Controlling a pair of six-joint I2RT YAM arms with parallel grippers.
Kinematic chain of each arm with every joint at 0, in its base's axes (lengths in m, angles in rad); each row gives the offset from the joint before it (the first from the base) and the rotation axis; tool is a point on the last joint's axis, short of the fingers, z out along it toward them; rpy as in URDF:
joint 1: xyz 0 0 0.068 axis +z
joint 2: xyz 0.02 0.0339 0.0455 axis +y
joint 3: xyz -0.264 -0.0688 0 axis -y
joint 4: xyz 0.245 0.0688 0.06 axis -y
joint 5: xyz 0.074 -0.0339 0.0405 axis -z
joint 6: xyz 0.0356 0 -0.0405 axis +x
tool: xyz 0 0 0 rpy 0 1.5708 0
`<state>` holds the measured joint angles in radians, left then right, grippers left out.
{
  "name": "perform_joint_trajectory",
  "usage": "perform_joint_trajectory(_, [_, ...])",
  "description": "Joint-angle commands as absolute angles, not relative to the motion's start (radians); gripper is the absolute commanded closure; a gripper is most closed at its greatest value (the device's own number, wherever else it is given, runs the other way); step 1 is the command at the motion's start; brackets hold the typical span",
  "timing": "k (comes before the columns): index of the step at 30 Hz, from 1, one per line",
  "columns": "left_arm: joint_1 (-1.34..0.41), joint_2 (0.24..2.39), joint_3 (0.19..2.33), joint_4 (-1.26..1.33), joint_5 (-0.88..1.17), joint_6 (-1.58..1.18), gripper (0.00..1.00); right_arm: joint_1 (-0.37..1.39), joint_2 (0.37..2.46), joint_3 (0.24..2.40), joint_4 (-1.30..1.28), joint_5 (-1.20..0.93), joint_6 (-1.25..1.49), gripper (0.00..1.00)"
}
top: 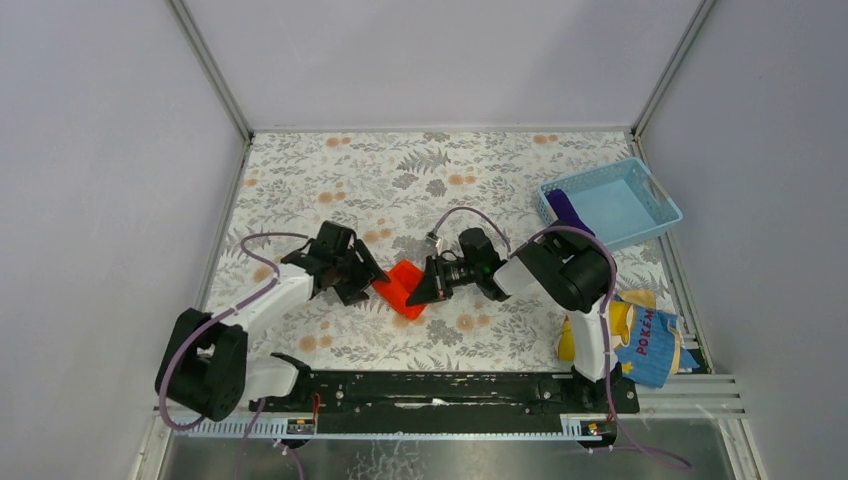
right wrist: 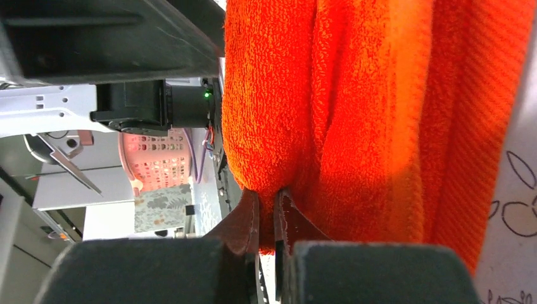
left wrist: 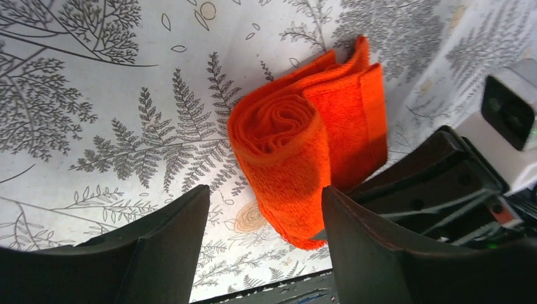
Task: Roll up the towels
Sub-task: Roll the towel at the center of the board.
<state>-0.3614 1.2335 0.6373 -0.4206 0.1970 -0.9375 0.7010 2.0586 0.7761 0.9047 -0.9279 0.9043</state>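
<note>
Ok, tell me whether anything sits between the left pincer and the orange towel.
Nothing visible does. The towel, rolled, lies right at the mouth of the open left pincer, with only tablecloth beneath. The right pincer is shut on the towel's other side, not in between.

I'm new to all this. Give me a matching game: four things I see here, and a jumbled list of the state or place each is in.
Things:
1. orange-red towel
2. purple towel
3. left gripper
4. right gripper

States or places:
A. in the blue basket
B. jaws apart
C. rolled up, on the table
D. pinched shut on cloth

Pairs: 1-C, 2-A, 3-B, 4-D.
</note>
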Motion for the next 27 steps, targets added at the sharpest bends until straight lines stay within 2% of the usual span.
perform_joint_trajectory(1, [-0.392,1.329,0.668,-0.33,0.2,-0.948,0.38,0.687,2.106,0.745,0.916,-0.927,0.974,0.96])
perform_joint_trajectory(7, [-0.416,1.457,0.688,-0.294,0.156,-0.936,0.49,0.682,2.03,0.762,0.704,-0.858,0.83,0.88])
perform_joint_trajectory(13, [-0.42,1.504,0.664,-0.291,0.132,-0.923,0.55,0.69,1.838,0.824,0.294,-0.686,0.533,0.62])
perform_joint_trajectory(18, [-0.42,1.524,0.657,-0.305,0.121,-0.906,0.55,0.769,1.673,0.887,0.025,-0.38,0.332,0.45])
perform_joint_trajectory(22, [-0.421,1.528,0.655,-0.307,0.123,-0.904,0.55,0.913,1.583,0.95,-0.095,-0.102,0.207,0.4])
perform_joint_trajectory(27, [-0.42,1.528,0.661,-0.313,0.119,-0.901,0.55,1.057,1.566,0.989,-0.085,0.097,0.101,0.36])
